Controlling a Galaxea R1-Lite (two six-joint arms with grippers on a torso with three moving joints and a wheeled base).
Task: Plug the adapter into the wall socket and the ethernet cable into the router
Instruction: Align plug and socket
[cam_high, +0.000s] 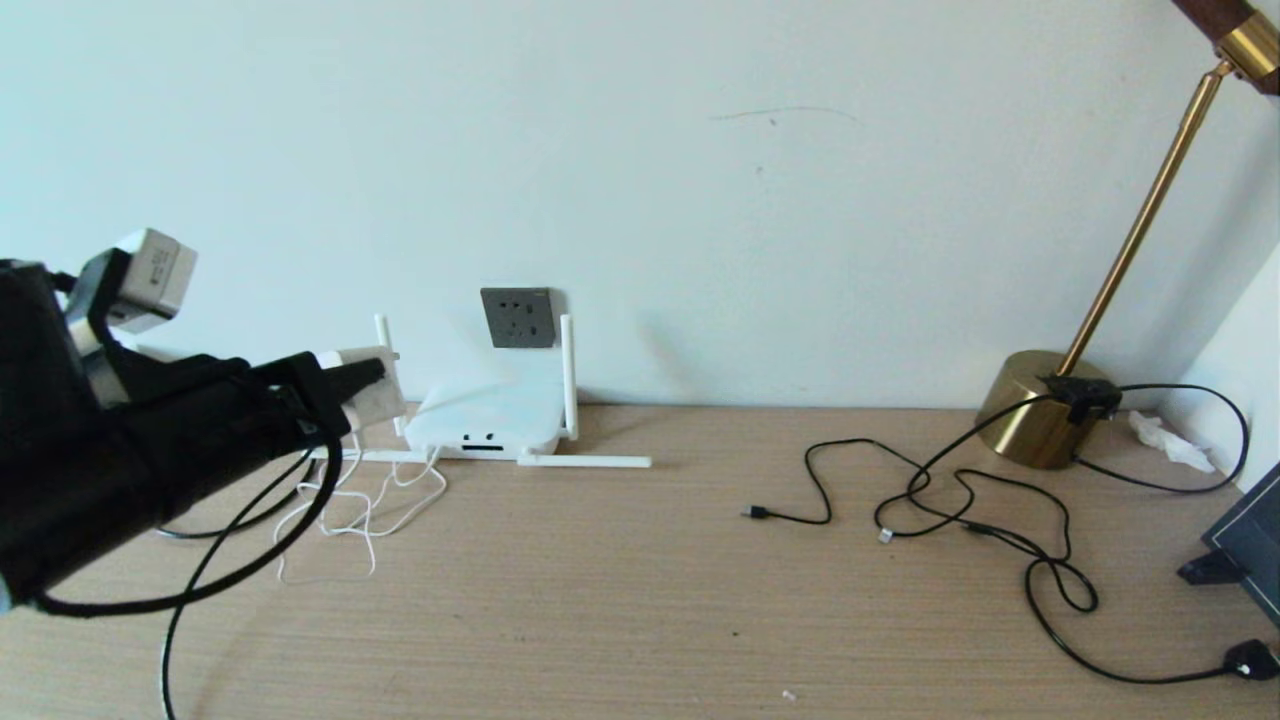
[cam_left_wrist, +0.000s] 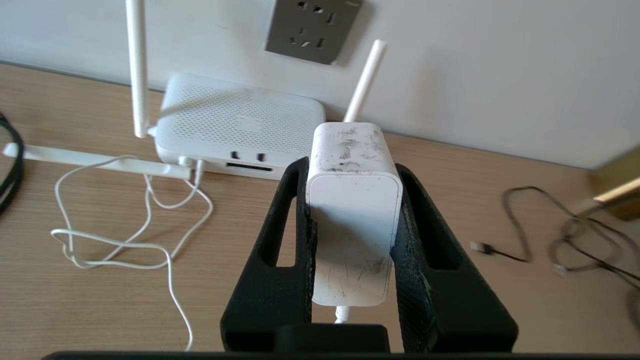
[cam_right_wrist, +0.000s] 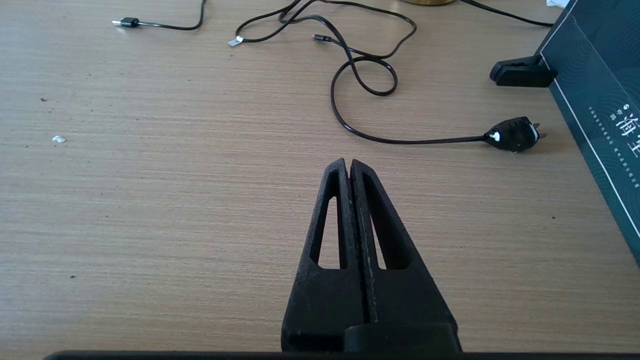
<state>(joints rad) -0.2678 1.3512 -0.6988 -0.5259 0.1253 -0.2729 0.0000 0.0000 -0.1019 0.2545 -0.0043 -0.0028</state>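
My left gripper (cam_high: 368, 384) is shut on the white adapter (cam_high: 375, 392), holding it in the air left of the router (cam_high: 485, 418). In the left wrist view the adapter (cam_left_wrist: 352, 200) sits squeezed between both black fingers (cam_left_wrist: 280, 235), aimed toward the wall. Its thin white cord (cam_left_wrist: 125, 245) loops on the table to the router (cam_left_wrist: 235, 120). The dark grey wall socket (cam_high: 517, 317) (cam_left_wrist: 312, 30) is on the wall above the router, with nothing in it. A thicker black cable (cam_left_wrist: 11, 165), likely the ethernet cable, lies at the far left with its plug end hidden. My right gripper (cam_right_wrist: 348, 162) is shut and empty above bare table.
Thin black cords (cam_high: 960, 500) with small plug ends sprawl at the right. A small black plug (cam_right_wrist: 515, 135) lies near a dark box (cam_right_wrist: 600, 100) and a black clip (cam_right_wrist: 522, 74). A brass lamp base (cam_high: 1040, 405) stands at the back right. Two router antennas lie flat on the table.
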